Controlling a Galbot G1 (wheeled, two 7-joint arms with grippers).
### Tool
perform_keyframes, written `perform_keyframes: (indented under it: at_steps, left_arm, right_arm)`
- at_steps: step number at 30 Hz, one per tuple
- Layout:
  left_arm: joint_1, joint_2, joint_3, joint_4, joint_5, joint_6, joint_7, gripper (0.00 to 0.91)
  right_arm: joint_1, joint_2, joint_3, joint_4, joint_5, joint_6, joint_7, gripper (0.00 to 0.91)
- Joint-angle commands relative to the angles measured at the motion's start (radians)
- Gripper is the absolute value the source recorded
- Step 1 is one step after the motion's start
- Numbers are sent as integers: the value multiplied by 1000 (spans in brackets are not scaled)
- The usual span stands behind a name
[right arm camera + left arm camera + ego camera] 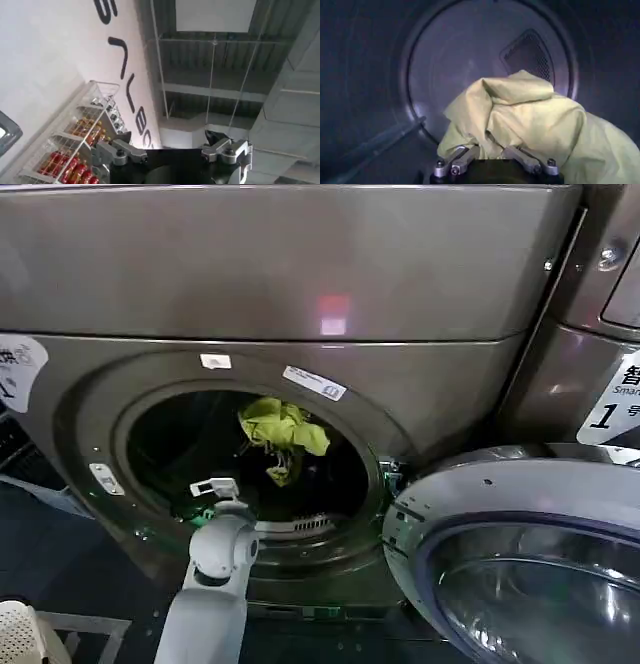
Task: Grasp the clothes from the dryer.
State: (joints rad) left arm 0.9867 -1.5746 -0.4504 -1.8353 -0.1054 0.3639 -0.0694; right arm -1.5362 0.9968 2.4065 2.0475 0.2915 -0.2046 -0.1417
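My left gripper is inside the large bronze-grey front-loading dryer, reached in through its round porthole, and my jaws are closed on a fold of the bright yellow-green garment; from my wrist I see the cloth bunched between the metal linkages and draped up over them. From the head view the same yellow-green cloth hangs lifted in the dark mouth of the drum, above the ribbed steel floor, with a darker scrap below it that I cannot make out. So I judge the grasp itself made: the clothes are in my hold but not yet outside the machine. What is left is to draw my arm back through the opening without snagging the fabric on the rim, and any other pieces deeper in the drum are hidden from me. My right gripper is parked well away, aimed up toward a ceiling and a wire rack of red packets, its jaws standing wide with nothing between them.
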Motion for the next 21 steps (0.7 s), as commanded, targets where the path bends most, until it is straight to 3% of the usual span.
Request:
perform_keyframes:
  at_steps: [1, 21]
  left_arm:
    - [15, -1, -1, -17, -1, 1, 2, 0]
    - [31, 9, -7, -40, -11, 2, 9, 0]
  right_arm:
    - [0, -1, 4, 1, -3, -5, -3, 907]
    - [-7, -1, 20, 3, -2, -16, -20, 907]
